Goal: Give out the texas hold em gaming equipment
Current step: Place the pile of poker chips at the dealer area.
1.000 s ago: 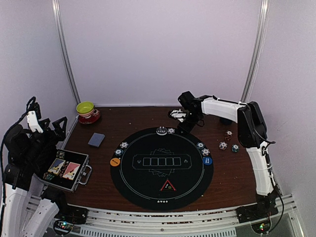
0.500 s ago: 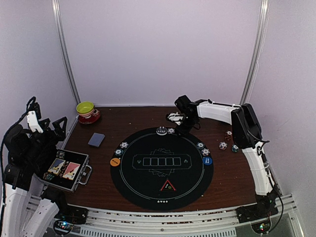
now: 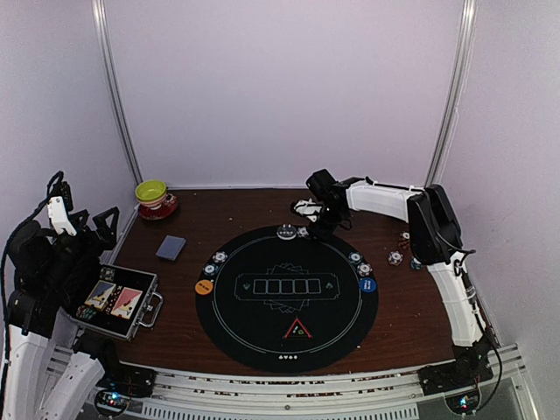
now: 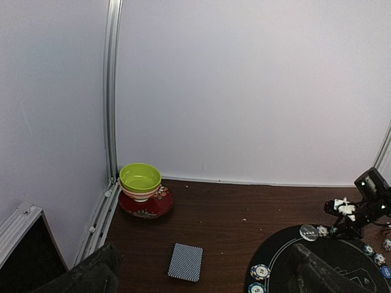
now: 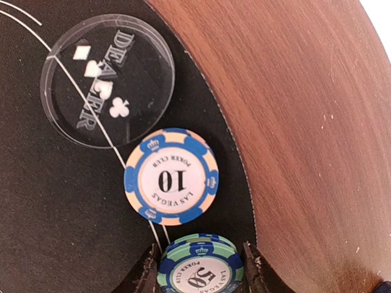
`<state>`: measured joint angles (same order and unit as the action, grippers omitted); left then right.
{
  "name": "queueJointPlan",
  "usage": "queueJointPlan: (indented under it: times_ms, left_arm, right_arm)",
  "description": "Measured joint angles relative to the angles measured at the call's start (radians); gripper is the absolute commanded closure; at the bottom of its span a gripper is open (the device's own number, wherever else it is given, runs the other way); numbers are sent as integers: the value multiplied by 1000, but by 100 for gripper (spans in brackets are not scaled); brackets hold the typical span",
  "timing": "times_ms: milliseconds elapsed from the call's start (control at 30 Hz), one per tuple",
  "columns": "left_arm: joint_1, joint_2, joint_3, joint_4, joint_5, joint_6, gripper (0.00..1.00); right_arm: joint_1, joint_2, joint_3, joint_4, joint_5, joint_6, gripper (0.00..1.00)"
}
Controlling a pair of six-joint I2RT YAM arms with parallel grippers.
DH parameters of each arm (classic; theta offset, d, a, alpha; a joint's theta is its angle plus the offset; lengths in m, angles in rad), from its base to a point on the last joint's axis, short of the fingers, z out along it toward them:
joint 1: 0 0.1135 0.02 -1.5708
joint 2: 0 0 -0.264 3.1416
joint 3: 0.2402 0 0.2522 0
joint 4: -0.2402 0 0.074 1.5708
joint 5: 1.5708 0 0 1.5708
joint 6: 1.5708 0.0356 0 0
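Observation:
My right gripper (image 3: 316, 228) is shut on a green "50" chip (image 5: 198, 271), low over the far edge of the round black mat (image 3: 262, 328). Just ahead lie a white-and-blue "10" chip (image 5: 171, 177) and a clear dealer button (image 5: 107, 79). The mat rim holds chip pairs at left (image 3: 215, 262) and right (image 3: 360, 262), an orange disc (image 3: 204, 286), a blue disc (image 3: 367, 284) and a red triangle (image 3: 297, 330). The grey-blue card deck (image 4: 185, 262) lies on the table to the left. My left gripper (image 4: 201, 287) is open and empty, raised at the far left.
A yellow-green bowl on a red saucer (image 3: 153, 197) stands in the back left corner. An open metal case (image 3: 118, 302) sits at the front left. Several loose chips (image 3: 404, 255) lie on the wood to the right of the mat.
My right gripper has moved a little left along the mat's far edge, toward the dealer button, with the green chip in it. The left arm has not moved.

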<state>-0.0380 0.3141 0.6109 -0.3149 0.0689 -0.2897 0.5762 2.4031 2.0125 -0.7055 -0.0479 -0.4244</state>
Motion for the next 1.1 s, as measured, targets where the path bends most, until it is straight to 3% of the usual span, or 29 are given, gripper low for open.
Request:
queueJointPlan:
  times_ms: [1100]
  left_arm:
    - [0, 1, 0, 0, 3, 0, 2]
  right_arm:
    - [3, 18, 23, 14, 47, 19, 58]
